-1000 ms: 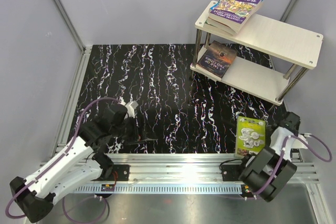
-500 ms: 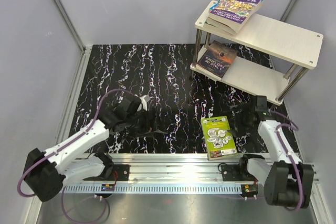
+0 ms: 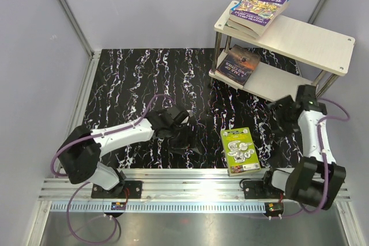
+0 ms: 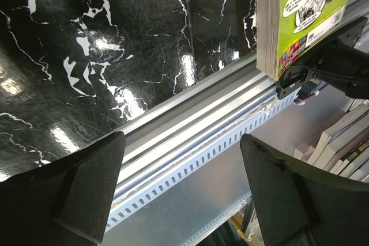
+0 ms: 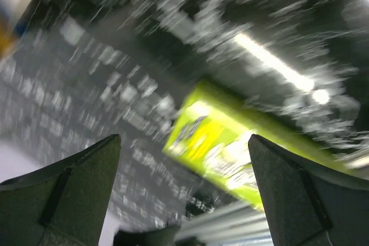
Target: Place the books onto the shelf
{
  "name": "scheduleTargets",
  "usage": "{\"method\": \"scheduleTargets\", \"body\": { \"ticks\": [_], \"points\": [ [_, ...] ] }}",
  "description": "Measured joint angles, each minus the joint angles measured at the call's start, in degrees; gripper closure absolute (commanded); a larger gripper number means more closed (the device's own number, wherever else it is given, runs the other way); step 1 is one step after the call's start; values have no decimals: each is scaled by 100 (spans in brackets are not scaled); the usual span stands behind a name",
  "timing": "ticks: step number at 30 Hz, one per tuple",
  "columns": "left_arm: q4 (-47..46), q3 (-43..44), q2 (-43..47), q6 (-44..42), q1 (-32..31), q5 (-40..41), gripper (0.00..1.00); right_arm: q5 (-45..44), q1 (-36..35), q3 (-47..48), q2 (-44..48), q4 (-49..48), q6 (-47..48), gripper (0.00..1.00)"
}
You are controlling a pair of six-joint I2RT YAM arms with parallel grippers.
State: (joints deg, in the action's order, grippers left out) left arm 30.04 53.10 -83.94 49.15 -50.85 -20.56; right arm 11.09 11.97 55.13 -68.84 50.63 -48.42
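Lime-green book (image 3: 241,150) at near tabletop (image 3: 132,79) edge

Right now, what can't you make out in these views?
- Right wrist view: motion blur, lime-green paperback book cover unreadable.
- Left wrist view: top edge cuts off that book.
- Top view: purple-covered paperback hides the stack under it on the pale wooden shelf; count unclear.

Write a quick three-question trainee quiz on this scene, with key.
1. True or false: the green book lies on the shelf.
2. Which shelf board holds the dark book? A upper, B lower.
3. Fill in: the left gripper and right gripper both stand ___.
Key: 1 false, it lies on the table; 2 B; 3 open.
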Motion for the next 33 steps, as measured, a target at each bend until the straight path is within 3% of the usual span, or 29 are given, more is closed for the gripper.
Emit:
{"method": "scheduleTargets", "body": {
  "ticks": [4,15,19,25,30,33],
  "points": [
    [-24,0,-46,92,-44,2,14,-254,1143,-380,-173,286,678,5],
    [-175,7,-197,212,-44,0,14,625,1064,-1989,-13,0,732,9],
    [-271,15,-417,245,-44,-7,14,772,354,-2514,249,-273,280,9],
    [-376,15,-520,321,-44,-24,14,846,-1613,-2715,234,-994,-931,9],
    [-413,17,-522,319,-44,-20,14,890,-2938,-2232,-337,-1447,-1585,7],
    [-223,155,-546,264,-46,42,14,940,-3246,-1746,-415,-1567,-1646,3]
  ]
}}
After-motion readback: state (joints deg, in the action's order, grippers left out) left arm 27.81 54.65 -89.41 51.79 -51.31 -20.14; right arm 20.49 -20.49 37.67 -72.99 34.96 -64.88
